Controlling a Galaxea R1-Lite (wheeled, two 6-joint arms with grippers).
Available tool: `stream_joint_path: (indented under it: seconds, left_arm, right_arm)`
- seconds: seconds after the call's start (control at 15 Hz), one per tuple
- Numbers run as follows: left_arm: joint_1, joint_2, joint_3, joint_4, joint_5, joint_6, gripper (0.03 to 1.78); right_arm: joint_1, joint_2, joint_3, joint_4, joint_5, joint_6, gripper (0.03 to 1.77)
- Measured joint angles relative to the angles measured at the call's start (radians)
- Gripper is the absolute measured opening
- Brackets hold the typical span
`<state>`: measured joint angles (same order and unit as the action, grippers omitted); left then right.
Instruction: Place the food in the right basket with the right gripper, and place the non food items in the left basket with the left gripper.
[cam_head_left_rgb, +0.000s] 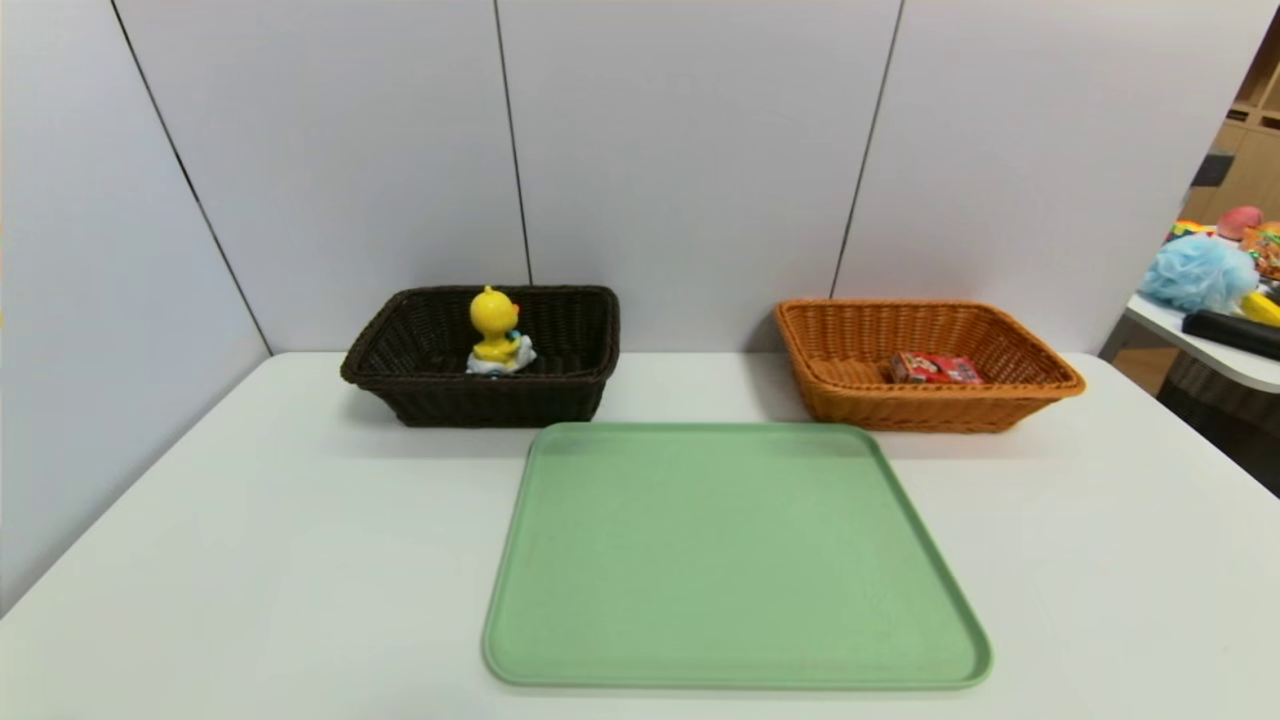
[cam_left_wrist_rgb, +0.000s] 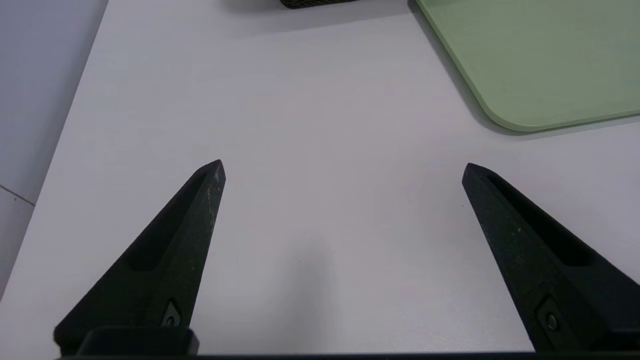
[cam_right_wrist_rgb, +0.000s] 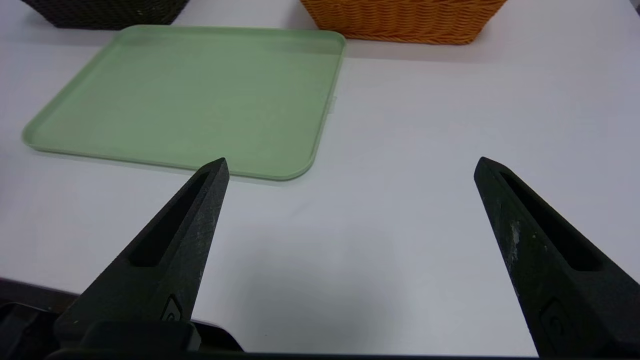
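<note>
A yellow duck toy (cam_head_left_rgb: 495, 333) stands upright inside the dark brown basket (cam_head_left_rgb: 575, 385) at the back left. A red snack packet (cam_head_left_rgb: 935, 368) lies in the orange basket (cam_head_left_rgb: 1040, 385) at the back right. Between and in front of them lies a bare green tray (cam_head_left_rgb: 730, 560). Neither arm shows in the head view. My left gripper (cam_left_wrist_rgb: 342, 170) hangs open over bare table beside the tray's near left corner (cam_left_wrist_rgb: 520, 122). My right gripper (cam_right_wrist_rgb: 350, 167) is open over bare table near the tray's near right corner (cam_right_wrist_rgb: 295, 172), with the orange basket (cam_right_wrist_rgb: 405, 22) farther off.
The white table (cam_head_left_rgb: 250, 560) ends at grey wall panels behind the baskets. A second table (cam_head_left_rgb: 1215, 350) at the far right carries a blue bath sponge (cam_head_left_rgb: 1200, 275) and other odds and ends. The dark basket's corner (cam_left_wrist_rgb: 315, 3) peeks into the left wrist view.
</note>
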<state>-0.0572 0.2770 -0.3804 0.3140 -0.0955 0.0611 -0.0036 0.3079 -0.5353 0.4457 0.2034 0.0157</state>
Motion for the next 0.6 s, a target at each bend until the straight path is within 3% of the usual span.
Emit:
stream_joint_path:
  seconds: [0.2, 0.33, 0.6]
  left_arm:
    - [0.017, -0.043, 0.025, -0.002, 0.000, 0.001, 1.69]
    - [0.026, -0.067, 0.045, -0.005, -0.003, 0.001, 1.69]
    - [0.037, -0.140, 0.091, -0.007, -0.080, 0.004, 1.69]
  right_arm:
    - [-0.002, -0.061, 0.016, 0.003, 0.043, 0.000, 1.69]
    - [-0.002, -0.089, 0.021, 0.003, 0.043, 0.000, 1.69]
    - [0.000, -0.148, 0.031, -0.010, 0.027, 0.000, 1.69]
